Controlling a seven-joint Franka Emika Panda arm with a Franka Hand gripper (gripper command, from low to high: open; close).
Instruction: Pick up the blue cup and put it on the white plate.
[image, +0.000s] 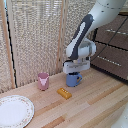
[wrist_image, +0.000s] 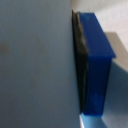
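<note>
The fingers (image: 75, 73) are right down on top of the blue cup (image: 74, 79), which sits upright on the wooden table (image: 95, 102) straight below them with its handle poking out toward the exterior view's right. Honestly I can't tell how wide the fingers are spread or whether they've actually got a grip on it; the exterior view is too coarse there. The wrist view doesn't help much either: it's mostly a big pale blue-grey surface filling one side, with a bright blue fingertip (wrist_image: 97, 65) and its dark pad pressed up against it, all very close and blurry.

Near the fingers, off toward the exterior view's left, there's a pink cup (image: 43, 80) standing upright. A small yellow block (image: 64, 92) lies flat on the table just beside the blue cup, on the near side. The white plate (image: 14, 111) is well apart from the fingers, way over at the near left corner of the exterior view.
</note>
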